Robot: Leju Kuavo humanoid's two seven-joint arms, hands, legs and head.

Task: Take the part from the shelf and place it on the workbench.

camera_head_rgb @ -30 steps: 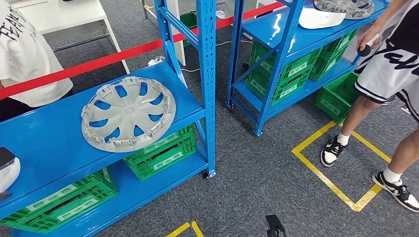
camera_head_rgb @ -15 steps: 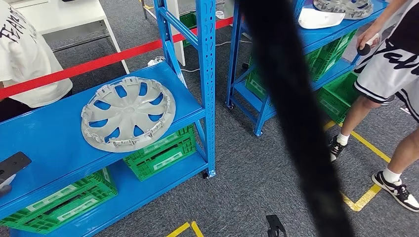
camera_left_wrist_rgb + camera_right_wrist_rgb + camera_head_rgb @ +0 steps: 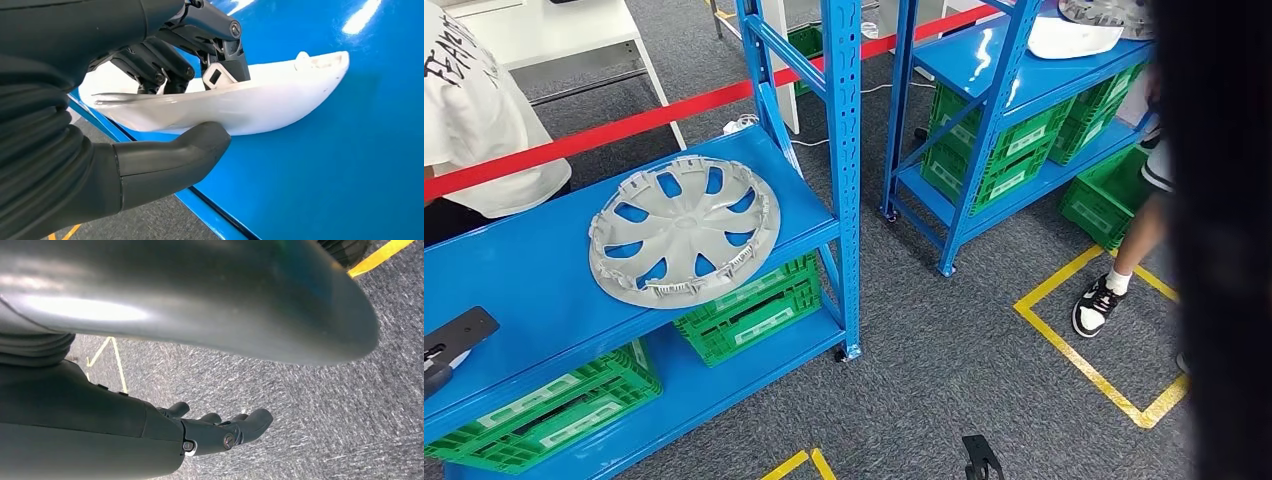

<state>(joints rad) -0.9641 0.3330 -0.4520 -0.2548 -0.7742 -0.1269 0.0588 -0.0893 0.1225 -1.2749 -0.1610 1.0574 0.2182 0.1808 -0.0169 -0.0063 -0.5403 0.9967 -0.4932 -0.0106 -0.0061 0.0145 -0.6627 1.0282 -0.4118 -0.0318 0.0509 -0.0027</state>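
A white curved part (image 3: 280, 100) lies on the blue shelf board (image 3: 350, 175) near its front edge. My left hand (image 3: 150, 75) grips it, dark fingers over its top rim and the thumb (image 3: 170, 160) against its outer face. In the head view my left hand (image 3: 449, 338) sits at the far left edge of the shelf (image 3: 534, 280). A grey hubcap (image 3: 682, 230) lies on the same board, well right of that hand. My right hand (image 3: 220, 432) hangs over grey carpet, its fingers loosely apart and holding nothing.
A dark blurred band (image 3: 1224, 250) covers the head view's right side. A second blue shelf (image 3: 1024, 70) holds another white part (image 3: 1074, 35). Green crates (image 3: 744, 310) fill the lower boards. One person (image 3: 474, 110) stands behind the left shelf, another's leg (image 3: 1129, 245) shows at right.
The dark blurred band has swept from the middle of the head view to its right side, hiding most of the person there. At the left edge, my left hand shifted slightly.
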